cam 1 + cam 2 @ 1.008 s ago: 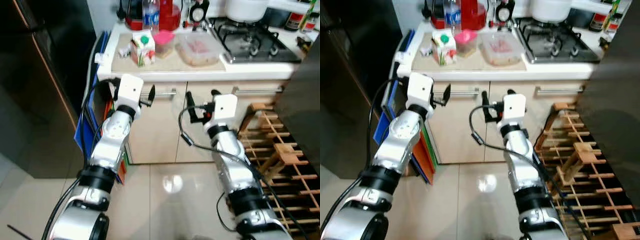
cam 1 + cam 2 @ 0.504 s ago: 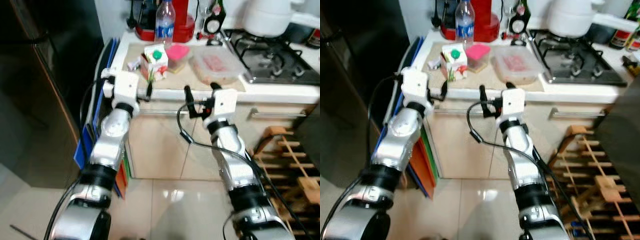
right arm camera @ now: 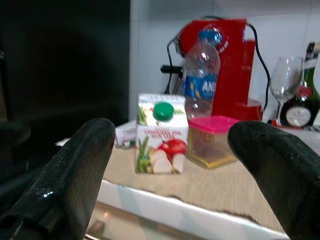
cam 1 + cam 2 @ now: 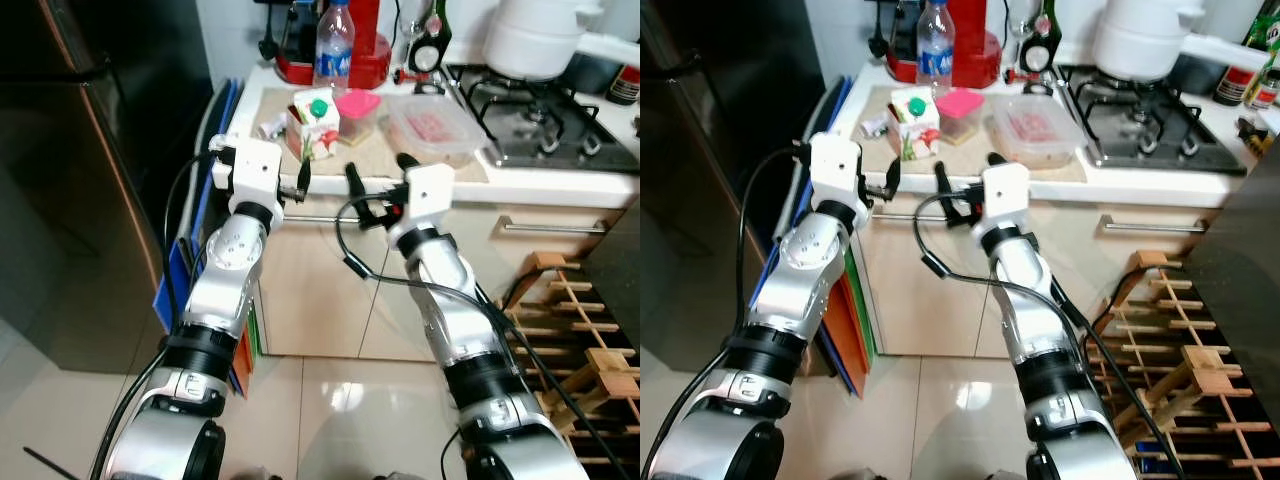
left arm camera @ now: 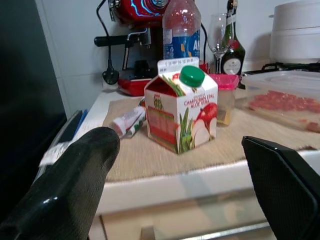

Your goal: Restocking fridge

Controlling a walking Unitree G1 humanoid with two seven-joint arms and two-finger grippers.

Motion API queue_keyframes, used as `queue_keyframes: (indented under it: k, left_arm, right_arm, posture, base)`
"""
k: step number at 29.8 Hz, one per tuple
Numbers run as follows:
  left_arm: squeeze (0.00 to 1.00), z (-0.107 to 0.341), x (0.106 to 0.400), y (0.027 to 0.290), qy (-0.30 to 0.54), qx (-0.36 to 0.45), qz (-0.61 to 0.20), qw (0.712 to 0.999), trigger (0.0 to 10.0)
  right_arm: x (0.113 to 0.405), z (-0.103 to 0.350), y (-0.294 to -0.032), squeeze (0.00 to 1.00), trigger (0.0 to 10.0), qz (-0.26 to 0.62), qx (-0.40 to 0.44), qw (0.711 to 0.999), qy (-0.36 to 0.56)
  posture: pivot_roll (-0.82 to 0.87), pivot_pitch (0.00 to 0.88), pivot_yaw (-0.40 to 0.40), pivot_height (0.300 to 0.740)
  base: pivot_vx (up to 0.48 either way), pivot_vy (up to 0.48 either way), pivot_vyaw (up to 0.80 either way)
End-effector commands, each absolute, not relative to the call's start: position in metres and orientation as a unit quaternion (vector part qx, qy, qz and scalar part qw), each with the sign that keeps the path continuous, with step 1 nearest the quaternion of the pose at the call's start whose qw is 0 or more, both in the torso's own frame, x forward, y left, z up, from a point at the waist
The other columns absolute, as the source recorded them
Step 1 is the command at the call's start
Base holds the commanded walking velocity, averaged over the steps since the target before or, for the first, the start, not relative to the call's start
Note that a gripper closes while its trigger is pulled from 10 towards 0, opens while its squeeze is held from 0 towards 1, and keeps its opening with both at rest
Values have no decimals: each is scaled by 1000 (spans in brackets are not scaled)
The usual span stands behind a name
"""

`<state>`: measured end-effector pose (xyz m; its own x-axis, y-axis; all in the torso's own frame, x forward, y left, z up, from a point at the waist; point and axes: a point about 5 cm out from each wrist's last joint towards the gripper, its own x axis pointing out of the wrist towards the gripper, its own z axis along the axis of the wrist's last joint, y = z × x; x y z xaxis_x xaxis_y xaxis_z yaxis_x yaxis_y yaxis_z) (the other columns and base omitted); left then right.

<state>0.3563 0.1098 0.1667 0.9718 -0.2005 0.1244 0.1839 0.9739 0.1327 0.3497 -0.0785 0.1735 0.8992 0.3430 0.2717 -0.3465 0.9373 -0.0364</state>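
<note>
- Left eye view: your left end effector [image 4: 297,183] is raised at the front edge of the worktop [image 4: 520,178], fingers spread, nothing between them. The right end effector [image 4: 376,188] sits just beside it at the same edge, also spread wide and empty. The juice carton [image 4: 311,123] stands upright on the beige mat [image 4: 375,151] just beyond both. To the right of it you have a pink-lidded tub [image 4: 356,112] and a clear container of meat [image 4: 434,124], and behind it a water bottle [image 4: 333,49] and a red coffee machine [image 4: 362,45]. The dark fridge [image 4: 90,170] stands on the robot's left, door closed.
- Right eye view: same scene, but here you also see more of the gas hob [image 4: 1140,120] with a white pot [image 4: 1135,40] on it, and a wooden rack [image 4: 1160,340] on the floor at the right.
- Left wrist view: the two black fingers [image 5: 70,185] frame the carton, well apart from it and touching nothing. A small tube [image 5: 129,121] lies just beside the carton, and a wine glass [image 5: 218,42] and dark bottle [image 5: 232,47] stand at the back.
- Right wrist view: the fingers [image 3: 67,172] are spread wide with the carton and pink tub seen between them, untouched. The bottle stands directly behind the carton, with the red machine behind that.
</note>
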Motion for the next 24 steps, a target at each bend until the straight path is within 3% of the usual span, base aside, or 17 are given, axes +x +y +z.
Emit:
queue_keyframes:
  k: [1,5,24]
  left_arm:
    - [0,171,354,107,-76,63,-102,990,10000]
    - [0,171,349,109,-83,53,-107,989,10000]
    - [0,175,348,103,-85,50,-129,987,10000]
  right_arm:
    - [353,169,-78,0,10000,180,6,976,-122]
    - [361,176,-72,0,10000,177,-12,975,-134]
    - [366,183,-60,0,10000,180,-22,973,-145]
  posture:
    - [4,14,-6,740]
    - [29,14,-13,740]
    - [16,31,9,740]
  base:
    - [0,0,0]
    - [0,0,0]
    - [454,0,0]
